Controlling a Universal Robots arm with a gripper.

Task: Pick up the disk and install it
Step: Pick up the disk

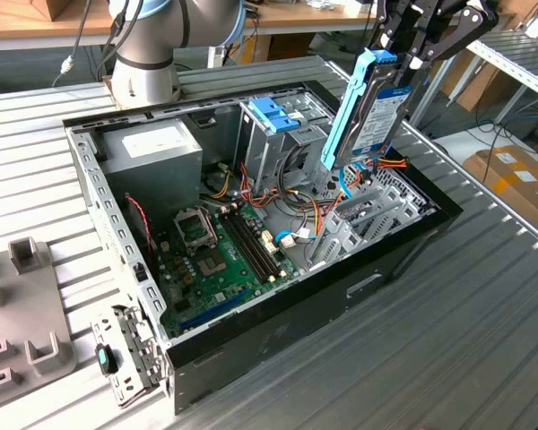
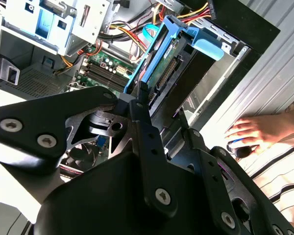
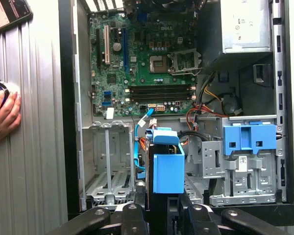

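Observation:
The disk (image 1: 377, 112) hangs upright on its edge above the open computer case (image 1: 341, 296), blue-and-white label showing, light-blue rails along its sides. My gripper (image 1: 403, 55) is shut on its upper end, at the exterior view's upper right. In both wrist views the black fingers (image 2: 139, 105) clamp the disk (image 2: 161, 58), which points down toward the case interior. In the first wrist view the disk (image 3: 167, 171) sits over the gap between the bare metal drive cage (image 3: 108, 161) and the neighbouring bay; my gripper (image 3: 159, 208) holds it from behind.
Inside the case lie a green motherboard (image 1: 215, 260), a grey power supply box (image 1: 152, 152), loose coloured cables (image 1: 318, 219) and a blue ridged latch (image 1: 273, 112). A person's hand (image 3: 2, 115) rests on the ribbed metal table (image 1: 484, 340) beside the case.

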